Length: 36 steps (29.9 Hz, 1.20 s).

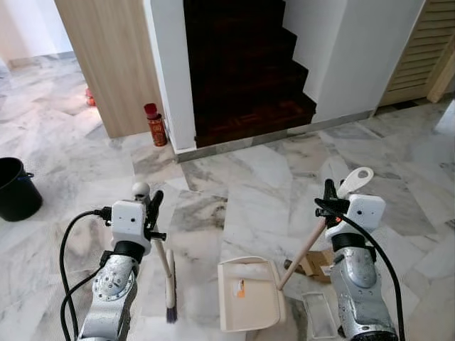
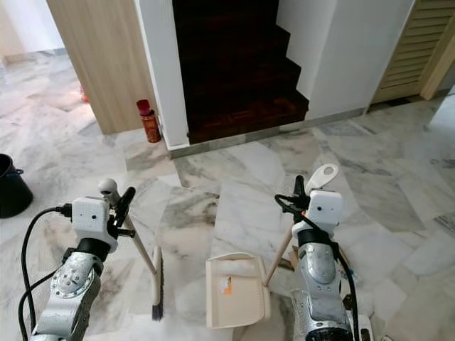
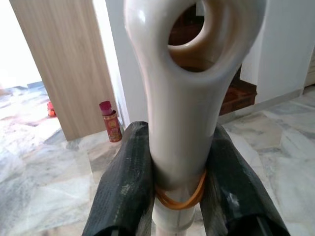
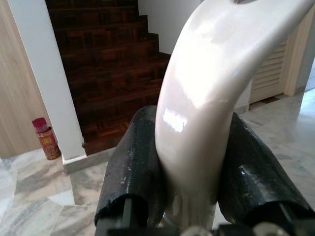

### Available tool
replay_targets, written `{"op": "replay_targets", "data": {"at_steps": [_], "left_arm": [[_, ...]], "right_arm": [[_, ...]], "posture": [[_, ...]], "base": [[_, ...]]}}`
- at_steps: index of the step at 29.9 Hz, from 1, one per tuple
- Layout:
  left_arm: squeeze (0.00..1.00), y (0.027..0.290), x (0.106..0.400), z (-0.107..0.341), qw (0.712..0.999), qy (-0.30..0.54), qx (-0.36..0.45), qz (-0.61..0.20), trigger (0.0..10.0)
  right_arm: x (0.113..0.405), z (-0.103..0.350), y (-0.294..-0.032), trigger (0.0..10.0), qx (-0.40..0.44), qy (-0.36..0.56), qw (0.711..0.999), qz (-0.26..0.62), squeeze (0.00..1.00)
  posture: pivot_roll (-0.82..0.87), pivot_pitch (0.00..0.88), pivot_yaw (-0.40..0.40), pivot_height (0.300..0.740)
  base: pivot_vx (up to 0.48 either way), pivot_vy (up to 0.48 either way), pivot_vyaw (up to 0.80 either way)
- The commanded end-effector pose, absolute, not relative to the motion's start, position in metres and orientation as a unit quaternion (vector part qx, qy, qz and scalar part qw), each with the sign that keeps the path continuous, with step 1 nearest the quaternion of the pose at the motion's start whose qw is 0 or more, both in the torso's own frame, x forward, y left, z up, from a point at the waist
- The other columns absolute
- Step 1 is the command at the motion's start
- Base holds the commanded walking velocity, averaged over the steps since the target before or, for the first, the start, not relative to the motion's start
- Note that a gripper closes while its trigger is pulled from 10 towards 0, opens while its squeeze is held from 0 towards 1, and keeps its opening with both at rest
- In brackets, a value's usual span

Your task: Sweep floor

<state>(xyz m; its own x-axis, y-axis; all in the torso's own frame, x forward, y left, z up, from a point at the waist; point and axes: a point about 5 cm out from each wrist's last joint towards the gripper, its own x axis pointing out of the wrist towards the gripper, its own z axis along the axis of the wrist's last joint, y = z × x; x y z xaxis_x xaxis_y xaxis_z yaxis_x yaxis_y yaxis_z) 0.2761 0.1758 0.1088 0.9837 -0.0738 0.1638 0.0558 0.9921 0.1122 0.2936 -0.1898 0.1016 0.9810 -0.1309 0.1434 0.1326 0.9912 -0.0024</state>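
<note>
A round black plastic bucket stands on the grey-veined white marble floor, far to the left of the dark wooden staircase. Nearer the stairs, a red cylindrical can with a red cap sits at the foot of the white wall, just left of the bottom step, beside a light wood panel.

In front of the staircase and to its left, the left gripper has its two black fingers clamped around the cream plastic handle of a long-handled broom, just below the handle's hanging loop; an orange rubber band rings the handle between the fingers. The broom slants down to dark bristles touching the floor.

Straight out from the stairs lies a cream plastic dustpan, flat on the floor, with a small orange scrap inside it. Its long handle rises rightward into the right gripper, whose fingers are closed on the upper part below the looped end. Beside the dustpan, to the right, a brown cardboard piece and a clear plastic wrapper lie on the marble.
</note>
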Motion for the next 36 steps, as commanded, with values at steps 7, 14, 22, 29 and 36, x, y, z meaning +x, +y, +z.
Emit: {"op": "replay_targets", "data": {"at_steps": [7, 14, 22, 29, 36], "left_arm": [[0.0, 0.1763, 0.276, 0.1198, 0.992, -0.104, 0.058, -0.029, 10.0], [0.0, 0.1762, 0.275, 0.1195, 0.993, -0.104, 0.058, -0.028, 10.0], [0.0, 0.1754, 0.2738, 0.1193, 0.993, -0.101, 0.057, -0.029, 10.0], [0.0, 0.175, 0.2724, 0.1185, 0.993, -0.099, 0.056, -0.028, 10.0], [0.0, 0.1744, 0.2719, 0.1181, 0.993, -0.098, 0.056, -0.029, 10.0]], "right_arm": [[0.298, 0.1074, -0.1854, 10.0, -0.002, -0.081, 0.995, -0.058, 0.0], [0.2974, 0.1064, -0.1866, 10.0, -0.001, -0.077, 0.995, -0.06, 0.0], [0.2971, 0.1057, -0.1848, 10.0, 0.001, -0.074, 0.996, -0.054, 0.0], [0.297, 0.1061, -0.1835, 10.0, 0.005, -0.075, 0.996, -0.049, 0.0], [0.2973, 0.106, -0.1829, 10.0, 0.004, -0.074, 0.996, -0.047, 0.0]], "posture": [[0.08, 0.04, 0.005, 0.74], [0.08, 0.048, 0.002, 0.74], [0.08, 0.055, -0.001, 0.74], [0.08, 0.058, -0.003, 0.74], [0.07, 0.058, -0.002, 0.74]], "base": [[0.0, 0.359, 0.0], [0.0, 0.354, 0.0], [0.0, 0.338, 0.0], [0.0, 0.336, 0.0], [0.0, 0.333, 0.0]]}}
